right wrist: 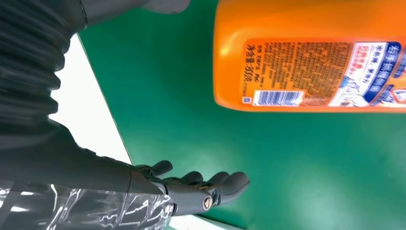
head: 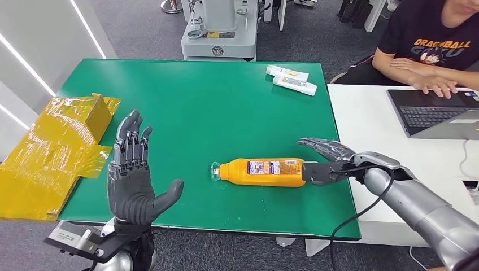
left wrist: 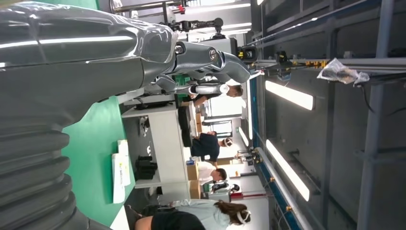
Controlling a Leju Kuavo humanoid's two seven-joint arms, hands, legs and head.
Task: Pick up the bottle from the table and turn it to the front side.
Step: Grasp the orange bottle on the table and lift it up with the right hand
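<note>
Orange bottle (head: 262, 172) lay on its side on the green worktop (head: 192, 101), roughly 5 o'clock of the mat's centre, clear cap pointing to 9 o'clock, base to 3 o'clock. The side facing up carried small print and a barcode, so I judged that to be the back label. That left the front face still to be turned up.

My right hand (head: 323, 161) sat at the bottle's base end, fingers spread above and thumb low; in the right wrist view there was green worktop between fingers (right wrist: 210, 189) and bottle, so it held nothing, wide open. Whether the thumb touched the base in the head view I couldn't tell. My left hand (head: 133, 180) was raised palm-open at 9 o'clock of the bottle, well apart, holding nothing.

Handling, my guess: rigid plastic, glossy and likely slippery, looked full so moderately heavy, not fragile. It was rounded, so it could roll when nudged. I'd have taken it across the wide body near the base, fingers over the label, thumb under. The cap end was too narrow.

Room: open green worktop toward 12 and 9 o'clock. The near edge was close at 6 o'clock, and the right edge was just beside my right hand. The white desk (head: 373, 124) butted on there, with a person (head: 435, 48) and laptop (head: 435, 113) at 2 o'clock. 2 white tubes (head: 291, 80) lay far off at 1 o'clock. Yellow packaging (head: 53, 149) lay at the 9 o'clock edge.
</note>
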